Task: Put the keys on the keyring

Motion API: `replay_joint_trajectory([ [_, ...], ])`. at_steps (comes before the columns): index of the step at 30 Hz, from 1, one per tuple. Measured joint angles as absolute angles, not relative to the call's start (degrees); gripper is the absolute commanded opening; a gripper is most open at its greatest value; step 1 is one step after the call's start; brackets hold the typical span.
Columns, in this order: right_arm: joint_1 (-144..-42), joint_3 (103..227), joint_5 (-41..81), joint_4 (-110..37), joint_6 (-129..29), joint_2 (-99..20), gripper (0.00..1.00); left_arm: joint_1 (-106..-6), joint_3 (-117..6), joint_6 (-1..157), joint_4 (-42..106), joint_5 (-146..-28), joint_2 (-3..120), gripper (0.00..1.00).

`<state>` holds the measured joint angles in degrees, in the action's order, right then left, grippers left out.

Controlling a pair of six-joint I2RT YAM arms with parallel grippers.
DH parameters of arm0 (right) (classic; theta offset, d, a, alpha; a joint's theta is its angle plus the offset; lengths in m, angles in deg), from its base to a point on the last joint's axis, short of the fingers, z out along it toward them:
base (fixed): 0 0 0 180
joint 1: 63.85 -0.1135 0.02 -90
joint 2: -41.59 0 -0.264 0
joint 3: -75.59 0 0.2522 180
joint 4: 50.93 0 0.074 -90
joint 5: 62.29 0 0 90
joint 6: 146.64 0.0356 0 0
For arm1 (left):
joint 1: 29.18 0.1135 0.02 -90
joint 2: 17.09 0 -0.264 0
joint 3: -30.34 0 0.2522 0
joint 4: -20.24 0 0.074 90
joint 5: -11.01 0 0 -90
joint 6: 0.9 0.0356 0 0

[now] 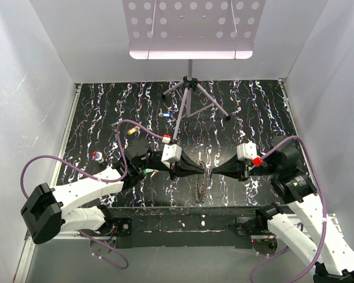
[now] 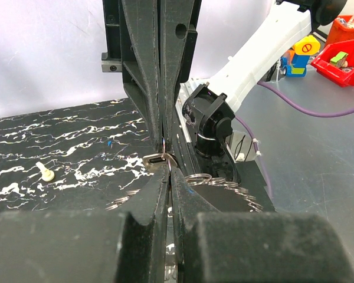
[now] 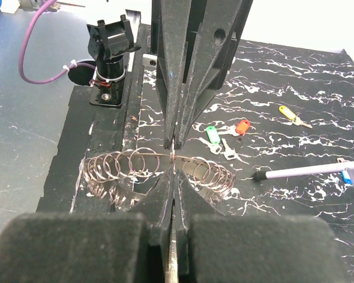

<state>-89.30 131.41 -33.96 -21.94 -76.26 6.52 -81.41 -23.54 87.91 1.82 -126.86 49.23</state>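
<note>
My two grippers meet tip to tip above the table's near middle. The keyring [image 3: 130, 168], a silvery ring strung with several small wire loops, hangs between them and droops below [image 1: 199, 191]. The right gripper [image 3: 173, 170] is shut on its wire. The left gripper [image 2: 167, 170] is shut too, with a silver key's slotted head [image 2: 156, 158] poking out at its tips, right against the ring wire. Loose keys lie on the mat: green [image 3: 212, 134], orange-red [image 3: 242, 126], plain silver [image 3: 227, 150], yellow [image 3: 289, 113], blue [image 1: 168, 115] and brass [image 1: 131, 132].
A tripod stand [image 1: 189, 97] with a perforated white plate [image 1: 189, 29] stands at the back middle; one leg [image 3: 307, 172] reaches toward the grippers. White walls close in three sides. A small red, white and blue object [image 1: 97, 156] sits at the mat's left edge.
</note>
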Motion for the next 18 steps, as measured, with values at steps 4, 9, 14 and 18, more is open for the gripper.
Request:
replay_joint_trajectory([
  [4, -89.3, 131.0, -34.0, -22.0, -76.3, 6.2, 0.01, -81.4, -23.5, 87.7, 1.8, -127.0, 49.2, 0.00],
  [9, -89.3, 130.8, -34.0, -22.0, -76.2, 5.8, 0.01, -81.4, -23.5, 87.5, 1.5, -127.1, 49.3, 0.00],
  [14, -89.3, 130.8, -34.0, -22.0, -76.1, 5.8, 0.01, -81.4, -23.5, 87.4, 1.0, -127.1, 49.9, 0.00],
  [18, -89.3, 130.8, -34.0, -22.1, -75.8, 5.8, 0.01, -81.4, -23.5, 87.4, 0.9, -127.1, 50.0, 0.00],
])
